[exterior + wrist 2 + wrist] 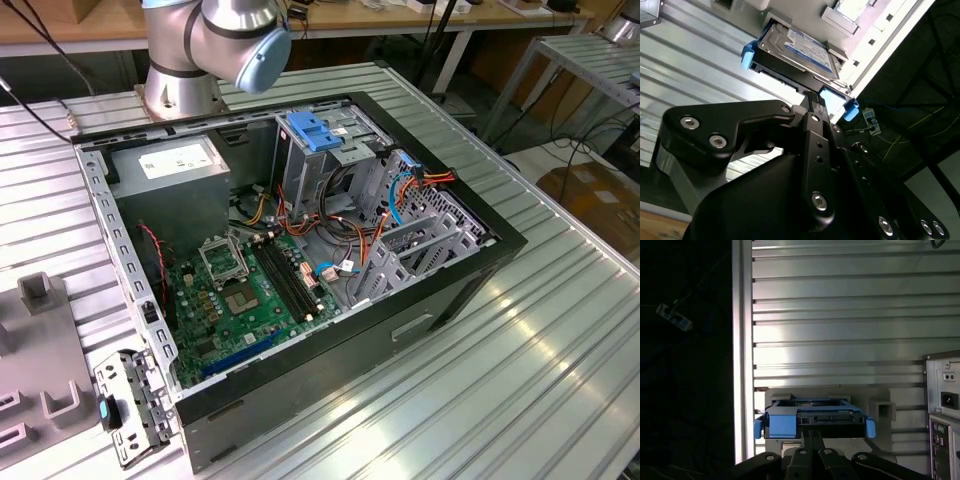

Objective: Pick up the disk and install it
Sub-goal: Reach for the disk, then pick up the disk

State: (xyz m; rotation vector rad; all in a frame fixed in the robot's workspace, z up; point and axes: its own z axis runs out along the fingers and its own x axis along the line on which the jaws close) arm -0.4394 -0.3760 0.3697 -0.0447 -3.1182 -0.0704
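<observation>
The disk (pixel 800 47) (pixel 812 415) is a dark grey drive with a white and blue label and blue side rails. It stands on edge in a pale grey fixture (pixel 880 410) on the ribbed metal table. In both wrist views my gripper (pixel 811 97) (pixel 813 431) has its two black fingers drawn together, and their tips are above the middle of the disk's near edge. Whether the tips touch that edge is unclear. The open computer case (pixel 300 250) lies on its side in the exterior view, its drive cage (pixel 420 245) on the exterior view's right.
The case's rear panel (pixel 942 400) stands close beside the fixture. The table's edge (pixel 742 340) runs along the fixture's other side, with dark floor beyond. A blue ribbed bracket (pixel 312 132) sits atop the case's bays. The arm's base (pixel 215 40) stands behind the case.
</observation>
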